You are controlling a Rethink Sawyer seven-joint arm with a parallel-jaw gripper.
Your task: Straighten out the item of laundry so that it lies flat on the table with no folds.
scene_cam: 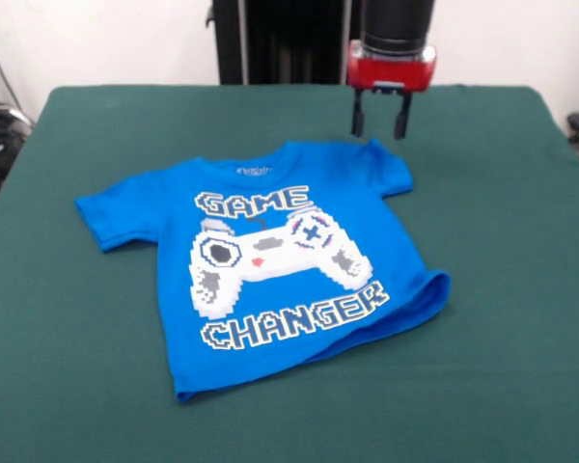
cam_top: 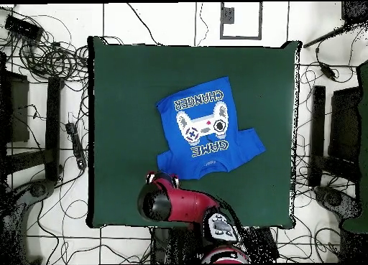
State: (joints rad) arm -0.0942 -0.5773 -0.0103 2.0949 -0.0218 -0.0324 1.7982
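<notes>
The item of laundry, a bright blue T-shirt (scene_cam: pixel 270 270), lies print side up near the middle of the green table (scene_cam: pixel 511 309). Its collar points to the robot. The hem corner at the right of the front view curls up in a fold, and the sleeve on that side looks tucked short. My gripper (scene_cam: pixel 378 122) hangs open and empty just above the table, right behind that sleeve and not touching it. In the overhead view the shirt (cam_top: pixel 205 129) lies on the table (cam_top: pixel 122 97), and the arm's wrist (cam_top: pixel 159 201) covers the gripper at the shirt's lower left sleeve.
The robot's black pedestal (scene_cam: pixel 270 39) stands behind the table's far edge. Cables and dark equipment (cam_top: pixel 50 68) lie on the floor round the table on both sides. Green cloth shows on all sides of the shirt.
</notes>
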